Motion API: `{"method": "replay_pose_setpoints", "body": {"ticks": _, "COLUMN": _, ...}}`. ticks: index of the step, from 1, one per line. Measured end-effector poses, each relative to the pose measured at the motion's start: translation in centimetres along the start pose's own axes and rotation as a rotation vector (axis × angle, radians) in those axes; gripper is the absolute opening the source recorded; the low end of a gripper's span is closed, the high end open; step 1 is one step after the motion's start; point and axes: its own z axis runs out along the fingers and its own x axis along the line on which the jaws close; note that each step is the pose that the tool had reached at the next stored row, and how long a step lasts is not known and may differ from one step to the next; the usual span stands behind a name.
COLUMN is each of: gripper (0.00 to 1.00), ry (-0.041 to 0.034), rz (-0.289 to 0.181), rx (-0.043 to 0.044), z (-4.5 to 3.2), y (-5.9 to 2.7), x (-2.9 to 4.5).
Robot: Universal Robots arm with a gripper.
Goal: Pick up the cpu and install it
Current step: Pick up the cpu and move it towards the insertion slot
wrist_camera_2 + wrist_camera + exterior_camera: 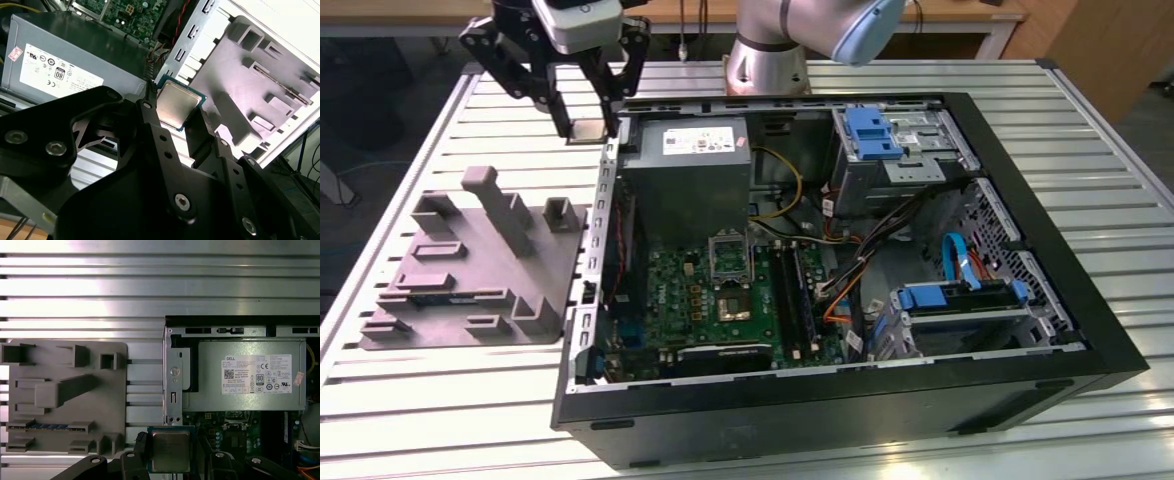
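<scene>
My gripper [587,127] hangs over the slatted table at the far corner of the open computer case [1067,330] on the exterior view's left. It is shut on the cpu [587,131], a small square chip with a silvery top. Both wrist views show the cpu [177,102] [171,450] pinched by its edges between the two black fingers. The gripper [176,107] [171,454] holds it clear of the table. Inside the case lies the green motherboard [700,290], whose metal-framed socket [730,297] stands open, well away from the gripper.
A grey plastic tray [467,270] [65,395] with upright posts lies on the table to the case's left in the exterior view. A grey power supply [687,170] [245,375] sits in the case close to the gripper. Drive cages with blue clips and cables occupy the right half of the case.
</scene>
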Motion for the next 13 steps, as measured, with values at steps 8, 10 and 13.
{"method": "replay_pose_setpoints", "body": {"ticks": 8, "gripper": 0.47, "ry": 0.0000, "rz": 0.000, "rx": 0.0000, "z": 0.00, "y": 0.01, "x": -0.23}}
{"method": "replay_pose_setpoints", "body": {"ticks": 10, "gripper": 0.47, "ry": 0.0000, "rz": 0.000, "rx": 0.0000, "z": 0.00, "y": 0.01, "x": -0.27}}
{"method": "replay_pose_setpoints", "body": {"ticks": 13, "gripper": 0.47, "ry": 0.0000, "rz": 0.000, "rx": 0.0000, "z": 0.00, "y": 0.01, "x": -0.34}}
